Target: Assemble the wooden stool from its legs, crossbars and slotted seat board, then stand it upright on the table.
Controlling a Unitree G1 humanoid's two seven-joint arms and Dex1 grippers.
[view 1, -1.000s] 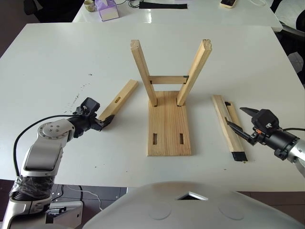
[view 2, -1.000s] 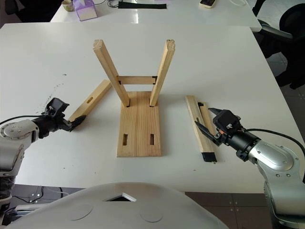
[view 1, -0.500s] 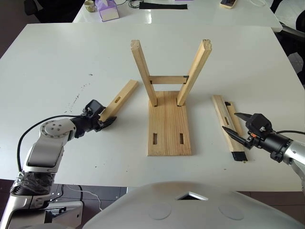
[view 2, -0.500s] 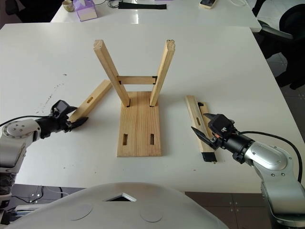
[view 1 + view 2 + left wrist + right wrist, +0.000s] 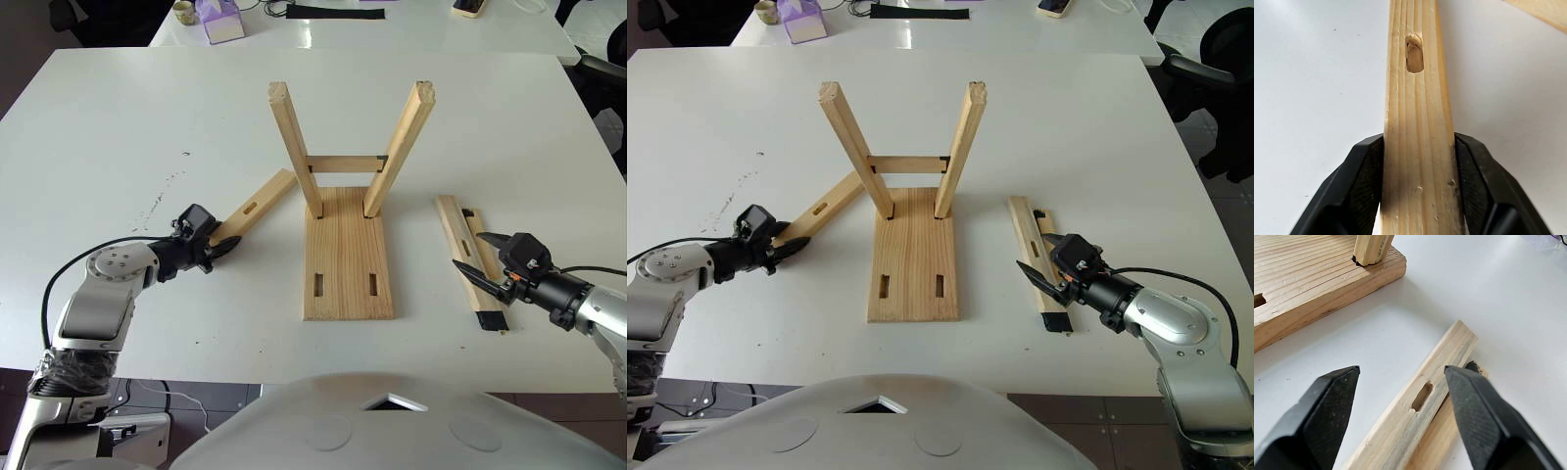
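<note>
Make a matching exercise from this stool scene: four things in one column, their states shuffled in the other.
Things
1. left claw
2. right claw
3. seat board
4. crossbar

States
A. flat on the table, near slots empty
B. open over the right-hand loose pieces
C. between the two upright legs
D. shut on a loose leg

Pairs: 1-D, 2-B, 3-A, 4-C

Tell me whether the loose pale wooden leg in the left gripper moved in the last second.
Yes. The loose wooden leg, shut in the left gripper, has swung its far end toward the slotted seat board.
</note>
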